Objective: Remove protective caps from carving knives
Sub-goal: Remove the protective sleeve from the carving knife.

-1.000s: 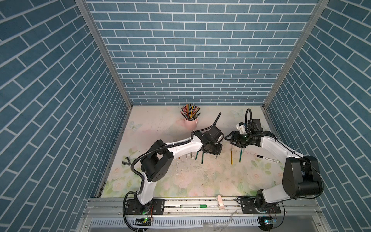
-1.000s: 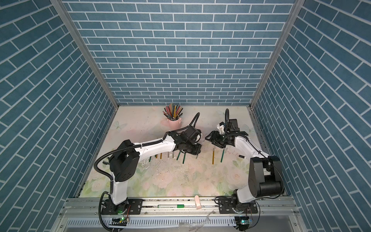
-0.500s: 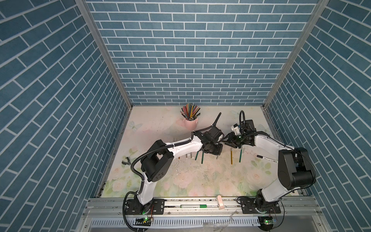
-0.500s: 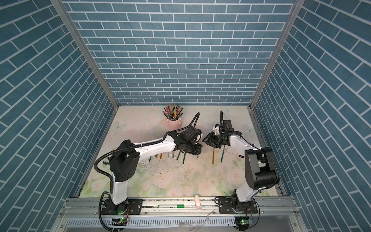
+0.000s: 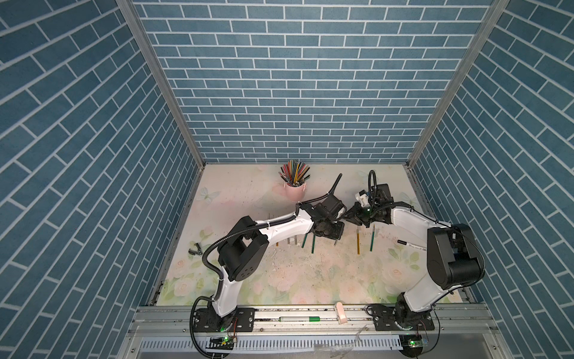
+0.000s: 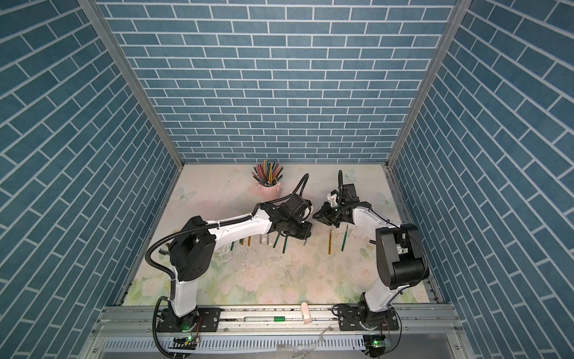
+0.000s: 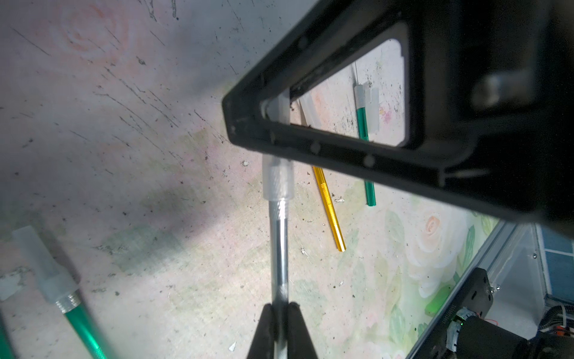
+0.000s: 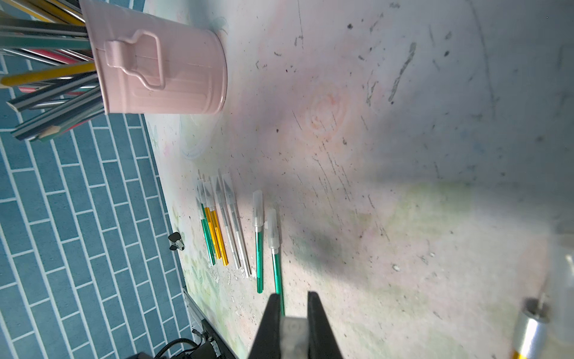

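The left hand point(image 7: 281, 307) is closed on the handle of a silver knife point(image 7: 278, 248), its two fingertips pinching the shaft from either side. The knife runs straight out from that grip, lifted off the tabletop point(image 7: 124, 155). Its blade end wears a cap point(image 7: 277, 181), a whitish sleeve seated over the knurled collar. The right hand point(image 8: 293, 314) is closed on the far end of that cap, which shows as a pale block between its fingers in the right wrist view. In both top views the two hands meet tip to tip, in front of the pink cup point(image 5: 294, 190) of pencils.

Beyond the held knife a gold knife point(image 7: 329, 211) and a green knife point(image 7: 363, 124) lie on the tabletop, near each other and roughly parallel. A loose whitish sleeve lies just beside the green one's collar.

On the left arm's side a row of capped knives point(image 8: 223, 230) lies close together: green, gold and silver. Two more capped green ones point(image 8: 258, 258) lie a little apart from it, nearer the hands.
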Robot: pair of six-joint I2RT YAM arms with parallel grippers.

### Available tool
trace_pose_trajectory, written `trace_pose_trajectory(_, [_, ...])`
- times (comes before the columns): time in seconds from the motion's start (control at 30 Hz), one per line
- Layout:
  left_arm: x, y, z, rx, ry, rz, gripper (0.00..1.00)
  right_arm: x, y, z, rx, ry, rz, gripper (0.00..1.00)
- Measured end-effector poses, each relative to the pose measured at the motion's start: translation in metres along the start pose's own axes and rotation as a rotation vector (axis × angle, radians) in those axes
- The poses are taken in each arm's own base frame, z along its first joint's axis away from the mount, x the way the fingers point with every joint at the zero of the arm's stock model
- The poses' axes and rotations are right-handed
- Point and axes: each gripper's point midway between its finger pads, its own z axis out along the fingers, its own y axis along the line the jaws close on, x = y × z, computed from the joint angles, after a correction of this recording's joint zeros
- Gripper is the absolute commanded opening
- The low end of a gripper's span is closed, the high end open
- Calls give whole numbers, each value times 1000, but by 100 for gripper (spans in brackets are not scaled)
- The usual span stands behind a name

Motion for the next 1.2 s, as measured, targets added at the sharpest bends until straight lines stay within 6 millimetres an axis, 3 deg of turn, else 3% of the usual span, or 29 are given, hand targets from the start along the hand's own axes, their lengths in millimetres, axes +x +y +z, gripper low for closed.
trace_pose_trajectory(0.63, [-7, 14, 1, -38, -36, 3, 6, -17, 5, 11, 19, 35, 26, 0])
trace_pose_trajectory(1.0, [-13, 12, 0, -31, -63, 10, 6, -25, 5, 5, 31, 37, 32, 0])
trace_pose_trajectory(1.2, [24, 9, 6, -45, 60, 14, 6, -66, 7, -14, 15, -87, 3, 0])
